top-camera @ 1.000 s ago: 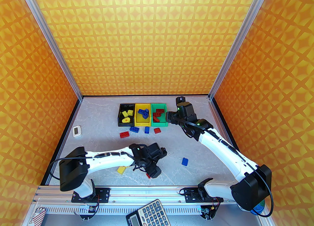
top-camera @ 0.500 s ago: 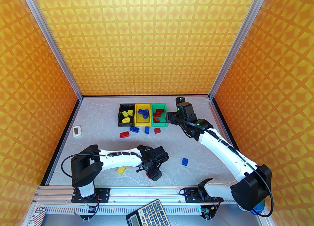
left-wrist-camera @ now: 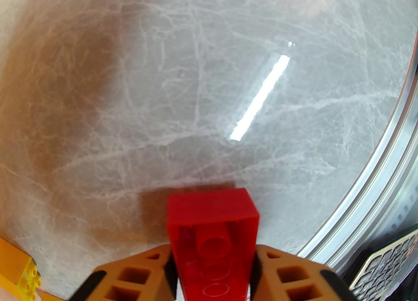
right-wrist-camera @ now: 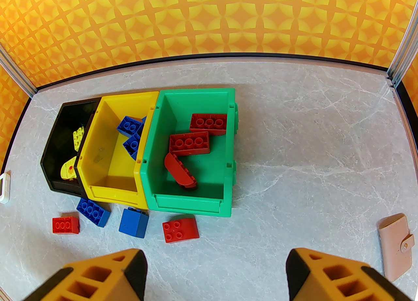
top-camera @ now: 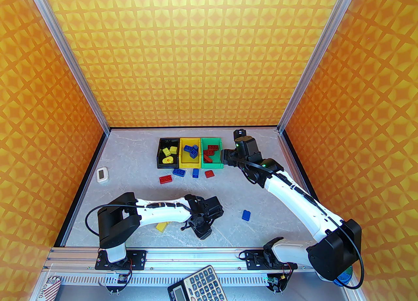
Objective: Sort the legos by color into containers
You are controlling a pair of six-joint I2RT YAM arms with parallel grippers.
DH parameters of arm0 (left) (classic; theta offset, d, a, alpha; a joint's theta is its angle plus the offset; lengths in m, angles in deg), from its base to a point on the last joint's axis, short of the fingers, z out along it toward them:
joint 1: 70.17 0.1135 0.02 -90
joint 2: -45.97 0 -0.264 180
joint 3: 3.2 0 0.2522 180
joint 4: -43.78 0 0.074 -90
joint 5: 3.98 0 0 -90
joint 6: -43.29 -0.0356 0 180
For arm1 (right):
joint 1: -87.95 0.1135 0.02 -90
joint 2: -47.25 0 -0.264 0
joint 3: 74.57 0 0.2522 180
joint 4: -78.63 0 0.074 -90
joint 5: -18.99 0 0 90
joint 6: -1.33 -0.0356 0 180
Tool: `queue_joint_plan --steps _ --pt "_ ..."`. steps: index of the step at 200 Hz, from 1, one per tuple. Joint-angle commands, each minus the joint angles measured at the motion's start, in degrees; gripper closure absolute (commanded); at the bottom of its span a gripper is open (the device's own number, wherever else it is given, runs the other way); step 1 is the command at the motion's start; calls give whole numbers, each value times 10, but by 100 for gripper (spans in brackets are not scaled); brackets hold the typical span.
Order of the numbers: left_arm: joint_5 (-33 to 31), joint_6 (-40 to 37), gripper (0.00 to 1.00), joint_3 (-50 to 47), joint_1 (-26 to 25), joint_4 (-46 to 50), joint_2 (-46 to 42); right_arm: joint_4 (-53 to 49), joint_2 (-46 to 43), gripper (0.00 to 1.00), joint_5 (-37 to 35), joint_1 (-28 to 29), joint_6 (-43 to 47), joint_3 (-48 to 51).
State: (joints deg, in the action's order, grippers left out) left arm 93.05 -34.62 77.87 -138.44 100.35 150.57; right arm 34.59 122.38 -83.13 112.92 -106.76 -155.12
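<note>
At the far middle of the table stand three bins: the black bin with yellow legos, the yellow bin with blue legos, the green bin with red legos. Loose legos lie before them: a red one, two blue ones, another red one. A blue lego lies right of centre, and a yellow lego sits by the left arm. My left gripper is shut on a red lego, low over the near table. My right gripper hangs open beside the green bin.
A small white timer lies at the left edge. A grey calculator rests on the front rail, its corner showing in the left wrist view. A pink wallet lies right of the right gripper. Orange walls enclose the table.
The left arm swung right and drew in. Its gripper came down over the red lego near the front edge, which no longer shows beside it from above.
</note>
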Motion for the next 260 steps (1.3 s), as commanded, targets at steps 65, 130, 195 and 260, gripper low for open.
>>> queue_joint_plan --steps 65,130,195,260 --pt "-31 -5 71 19 48 -18 -42 -30 -48 25 -41 -7 13 7" --pt "-59 -16 73 123 145 -5 -75 -37 -81 24 -44 -16 9 31" --pt "-90 34 72 269 229 -11 2 -53 -116 24 -57 -17 13 53" --pt "-92 64 71 466 268 -36 152 -53 -116 25 -36 -17 2 74"
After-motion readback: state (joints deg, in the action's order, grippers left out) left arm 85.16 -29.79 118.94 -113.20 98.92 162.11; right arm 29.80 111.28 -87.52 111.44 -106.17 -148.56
